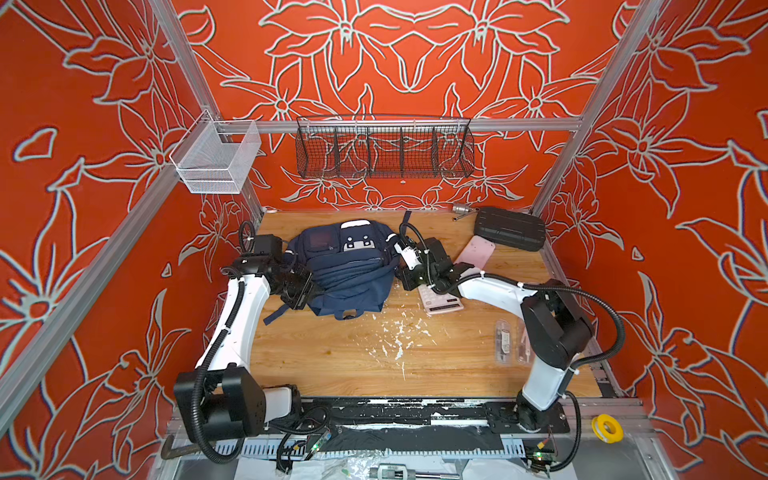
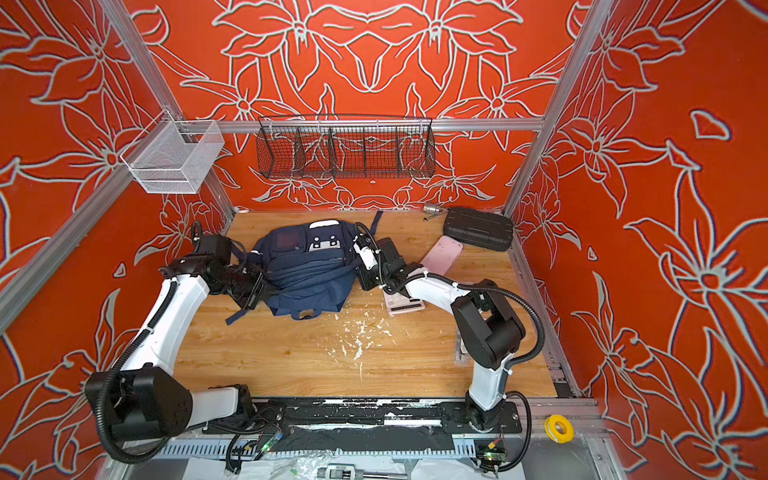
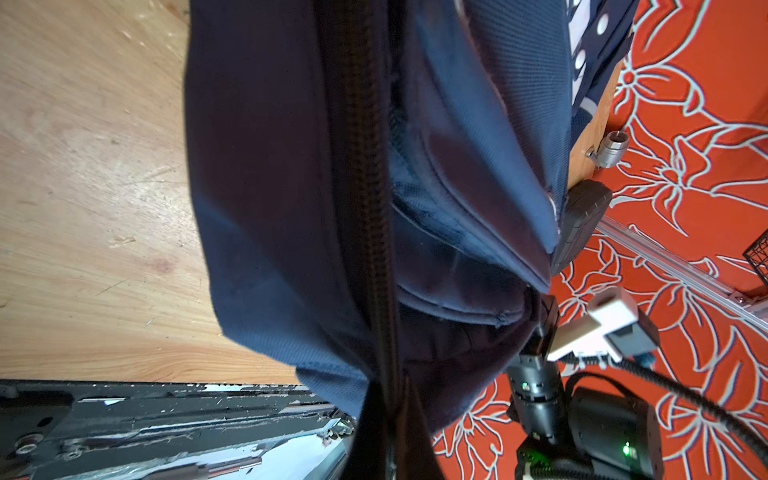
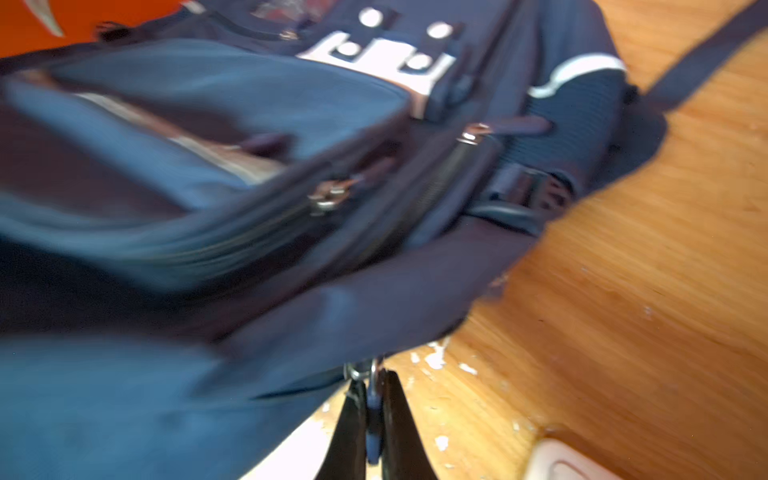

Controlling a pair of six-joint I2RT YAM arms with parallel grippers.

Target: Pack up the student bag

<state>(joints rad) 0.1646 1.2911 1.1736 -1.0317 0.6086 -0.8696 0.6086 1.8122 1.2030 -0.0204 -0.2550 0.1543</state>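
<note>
Wooden table [image 1: 332, 357], scuffed white near its middle. The student bag [image 1: 345, 274] lay slumped on it toward the back centre, patch side up, one strap trailing forward; it sat between the two arms in both top views. Black ribbed hard case [image 1: 509, 228] stood in the back right corner, well apart from the bag. A pink slab [image 1: 476, 253] lay just in front of the case. A calculator [image 1: 442, 303] lay partly under the right arm. Left gripper [image 3: 386, 390]: jaws together, pinching the bag's fabric beside a long zip. Right gripper [image 4: 372, 386]: jaws clamped on a blue zip pull [image 4: 374, 432] at the bag's right edge. The right wrist view was blurred.
</note>
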